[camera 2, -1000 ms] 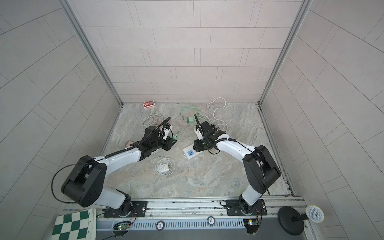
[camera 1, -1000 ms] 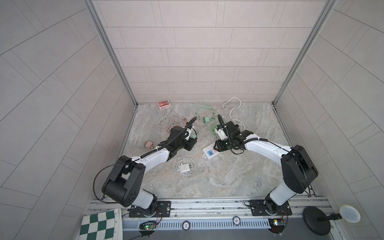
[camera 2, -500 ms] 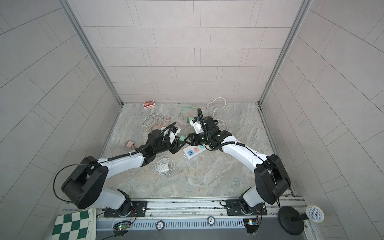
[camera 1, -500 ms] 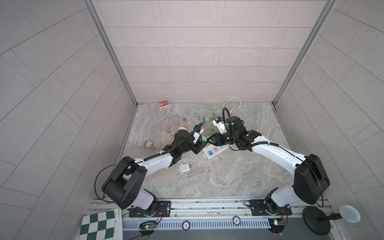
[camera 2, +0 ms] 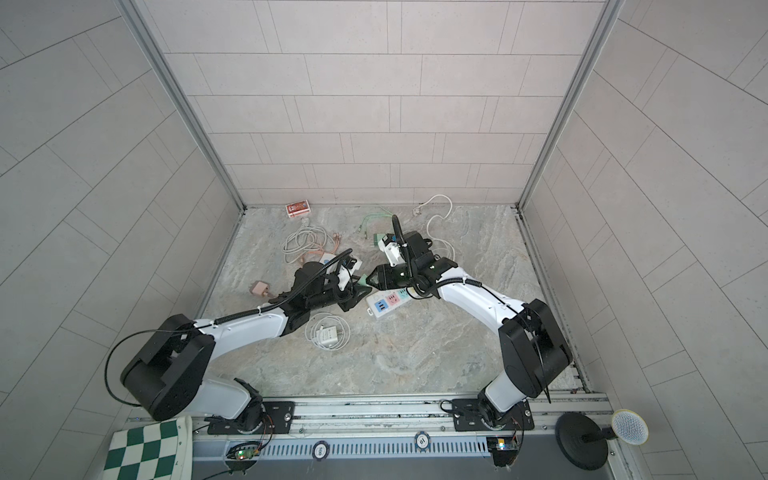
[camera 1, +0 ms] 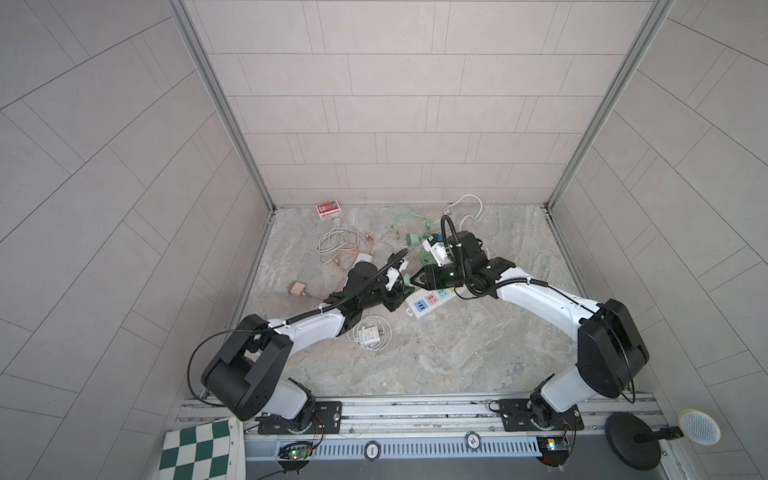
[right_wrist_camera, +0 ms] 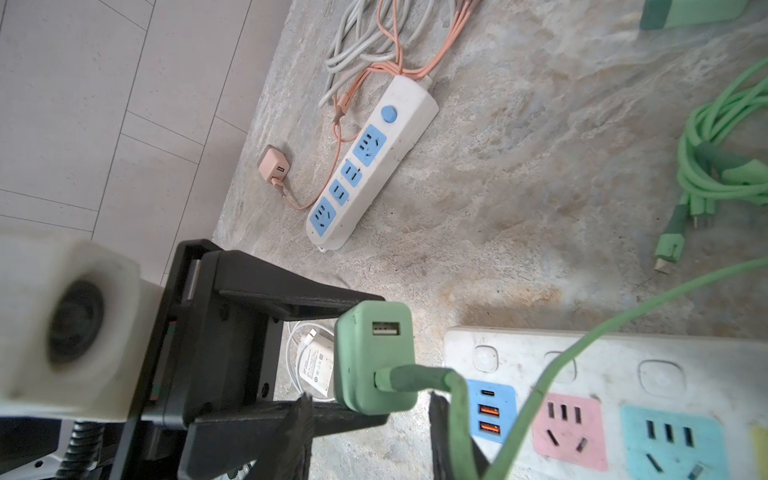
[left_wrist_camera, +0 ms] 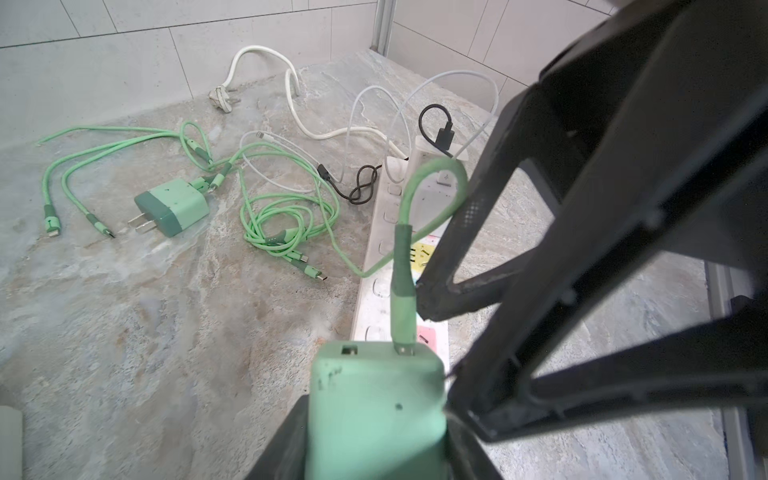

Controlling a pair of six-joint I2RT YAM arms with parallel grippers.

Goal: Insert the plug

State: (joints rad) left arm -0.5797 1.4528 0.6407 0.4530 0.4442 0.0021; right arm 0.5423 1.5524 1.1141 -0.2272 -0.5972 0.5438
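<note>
Pinches green charger (left_wrist_camera: 374, 415) by its sides in left pincer (right_wrist_camera: 374, 357), held off the desk (camera 1: 457, 353), port face turned toward the other arm, likely to give a steady target for the plug. Shows right pincer (left_wrist_camera: 436, 334) spread part-way, tips just beside the plug (left_wrist_camera: 402, 299), nothing pinched between them. Finds plug sitting in one of the charger's two ports, second port empty; cannot tell whether fully home. Traces green cable (left_wrist_camera: 434, 166) looping up from the plug, bending down beside one right finger, then trailing to the desk; looks slack, so probably no pull on the joint. Judges insertion done or nearly, with at most a last push left. Puts both pincers above white power strip (right_wrist_camera: 727, 361) with coloured sockets, lying flat below, apparently untouched. Notes farther out second green charger (left_wrist_camera: 172, 208), blue-socket strip (right_wrist_camera: 374, 166), pink charger (right_wrist_camera: 272, 164), white charger (right_wrist_camera: 316, 365), all apart on the desk, clear of the work. Flags risk: snagging the loop on a finger while backing off and tugging the plug loose.
</note>
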